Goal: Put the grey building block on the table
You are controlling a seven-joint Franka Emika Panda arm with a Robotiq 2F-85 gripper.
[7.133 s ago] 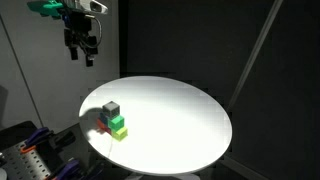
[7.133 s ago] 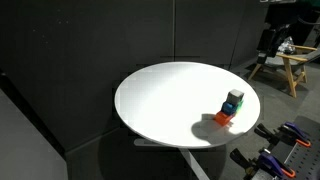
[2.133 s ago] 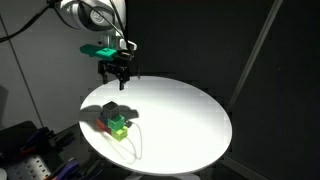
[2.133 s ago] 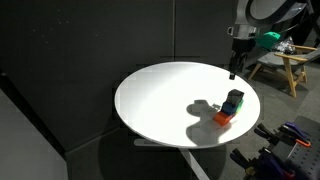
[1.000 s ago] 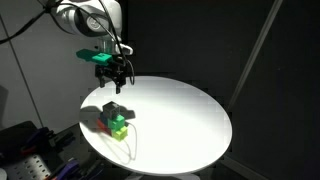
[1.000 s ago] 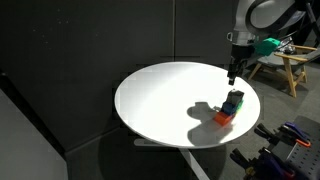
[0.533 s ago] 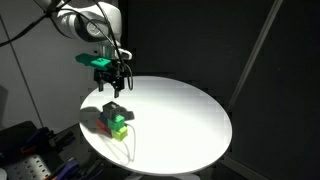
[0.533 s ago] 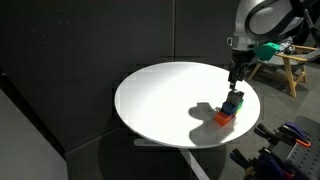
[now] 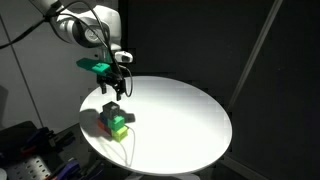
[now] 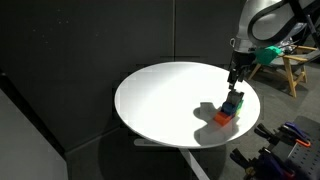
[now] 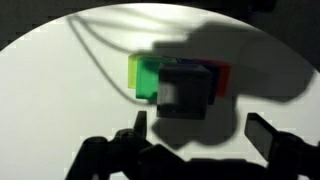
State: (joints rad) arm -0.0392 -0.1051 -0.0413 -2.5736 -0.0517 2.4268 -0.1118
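The grey block (image 9: 110, 109) sits on top of a small stack, above a green block (image 9: 119, 127), close to the edge of the round white table (image 9: 185, 112). The gripper (image 9: 114, 90) hangs just above the stack without touching it. In the wrist view its fingers (image 11: 135, 130) stand wide apart, on either side of the grey block.

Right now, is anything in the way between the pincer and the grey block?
Nothing visible. The open pincer hangs just above the grey block, which sits on a green block, with only air between them. Bare table lies alongside.
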